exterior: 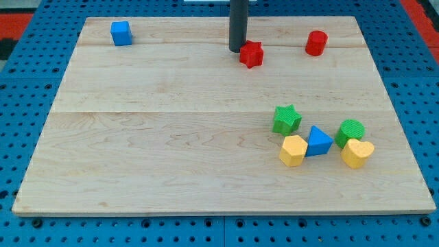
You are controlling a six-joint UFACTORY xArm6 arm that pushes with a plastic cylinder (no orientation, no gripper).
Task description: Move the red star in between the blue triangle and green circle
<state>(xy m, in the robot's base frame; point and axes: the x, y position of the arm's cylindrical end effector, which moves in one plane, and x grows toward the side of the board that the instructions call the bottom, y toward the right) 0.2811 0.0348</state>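
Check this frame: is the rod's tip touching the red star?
Cannot tell. In the camera view my tip sits at the upper left edge of the red star with no board visible between them, but overlap from this angle could hide a small gap.

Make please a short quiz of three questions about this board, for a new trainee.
1. True or false: my tip stands just at the view's left of the red star.
2. Which block lies between the yellow hexagon and the yellow heart?
A. blue triangle
B. blue cube
C. red cylinder
3. Fill in: the green circle lies at the view's ____ of the green star.

Key: 1 true; 2 A; 3 right.
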